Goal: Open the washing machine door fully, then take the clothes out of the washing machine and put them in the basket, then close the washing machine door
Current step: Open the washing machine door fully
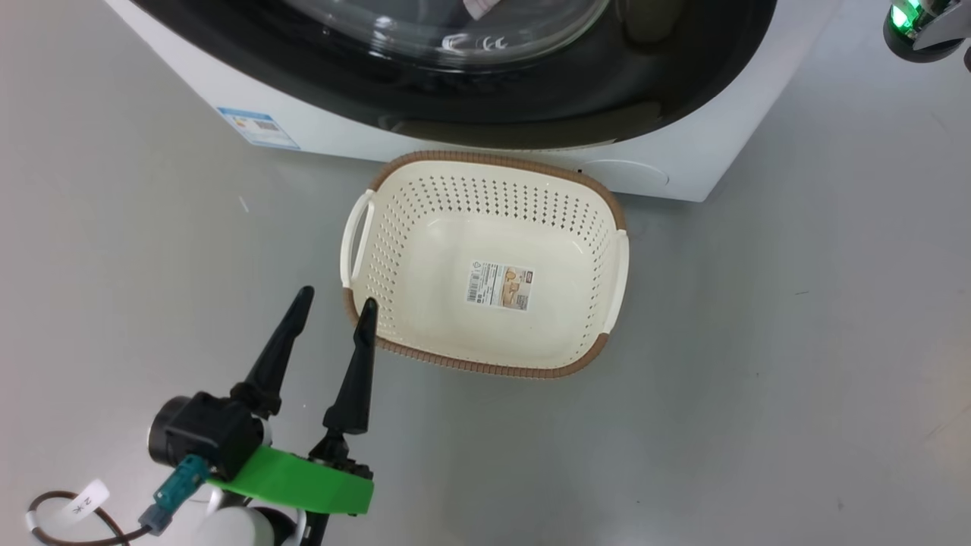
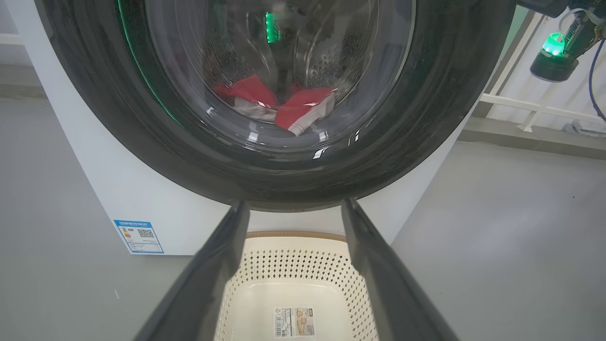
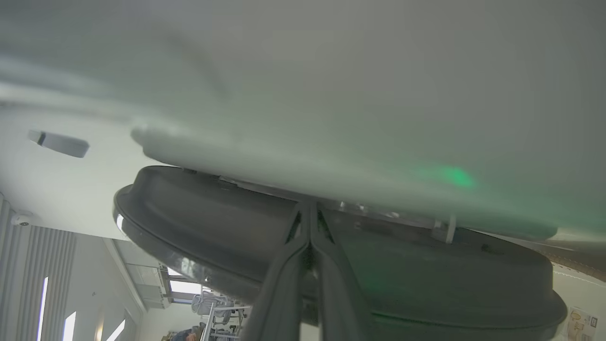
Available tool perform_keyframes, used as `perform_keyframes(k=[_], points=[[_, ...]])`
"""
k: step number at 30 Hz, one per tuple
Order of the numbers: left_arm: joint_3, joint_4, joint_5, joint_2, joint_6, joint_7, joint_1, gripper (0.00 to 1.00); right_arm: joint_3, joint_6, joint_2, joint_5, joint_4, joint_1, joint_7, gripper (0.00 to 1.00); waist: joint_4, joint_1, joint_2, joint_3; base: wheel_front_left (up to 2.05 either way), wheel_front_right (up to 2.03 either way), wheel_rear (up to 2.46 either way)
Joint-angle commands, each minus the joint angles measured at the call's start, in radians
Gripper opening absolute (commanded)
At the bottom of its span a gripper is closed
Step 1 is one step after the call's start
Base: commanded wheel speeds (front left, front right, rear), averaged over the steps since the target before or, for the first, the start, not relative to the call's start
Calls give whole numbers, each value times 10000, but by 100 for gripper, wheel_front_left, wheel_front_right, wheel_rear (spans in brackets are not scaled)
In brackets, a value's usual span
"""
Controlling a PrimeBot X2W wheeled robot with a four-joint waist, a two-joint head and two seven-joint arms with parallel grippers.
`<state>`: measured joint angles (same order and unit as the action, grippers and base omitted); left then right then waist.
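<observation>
The washing machine door (image 2: 265, 184), a large round glossy black ring around a bulging clear glass window, stands directly ahead of the left gripper (image 1: 337, 297), whose jaws are released and spread wide, grasping nothing. Behind the glass, the clothes (image 2: 289, 106), bright red fabric with white panels, lie in the bottom of the drum of the big white front-loading washing machine (image 2: 142, 189). The small cream perforated plastic basket (image 1: 485, 157) with a brown woven-look rim sits empty on the grey floor (image 1: 758, 379), below and between the left jaws and just beside the machine front. The right gripper (image 3: 310, 208) has its jaws clenched together on nothing, with the tips set at the seam between door edge and white cabinet. Hazards: the clenched tips could slip off the glossy edge if pressed at a shallow angle, and the left jaws, near the basket's corner, could nudge it out from under the opening. Whether the door is latched or barely ajar cannot be told. The right wrist view is blurred at the cabinet, the head view cuts off the door's upper part, and the height of the left jaws above the basket rim is unclear.
</observation>
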<state>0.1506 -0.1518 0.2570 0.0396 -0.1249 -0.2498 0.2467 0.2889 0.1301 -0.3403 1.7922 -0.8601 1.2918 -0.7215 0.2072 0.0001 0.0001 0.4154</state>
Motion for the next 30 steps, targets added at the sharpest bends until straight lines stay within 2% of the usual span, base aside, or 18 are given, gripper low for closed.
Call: perform_keyframes(k=[1, 14, 30], points=[[-268, 257, 40, 106, -56, -120, 120, 100, 82, 6, 72, -130, 162, 175, -52, 0, 55, 0, -1, 85, 0, 0, 0], [-174, 190, 121, 106, -57, -120, 301, 100, 411, 6, 262, -244, 187, -38, -451, 0, 85, 0, -1, 94, 0, 0, 0], [-183, 120, -45, 106, -57, -120, -138, 100, 651, 6, 375, -301, 1138, -1781, -779, 0, -73, 0, -1, -716, 0, 0, 0]])
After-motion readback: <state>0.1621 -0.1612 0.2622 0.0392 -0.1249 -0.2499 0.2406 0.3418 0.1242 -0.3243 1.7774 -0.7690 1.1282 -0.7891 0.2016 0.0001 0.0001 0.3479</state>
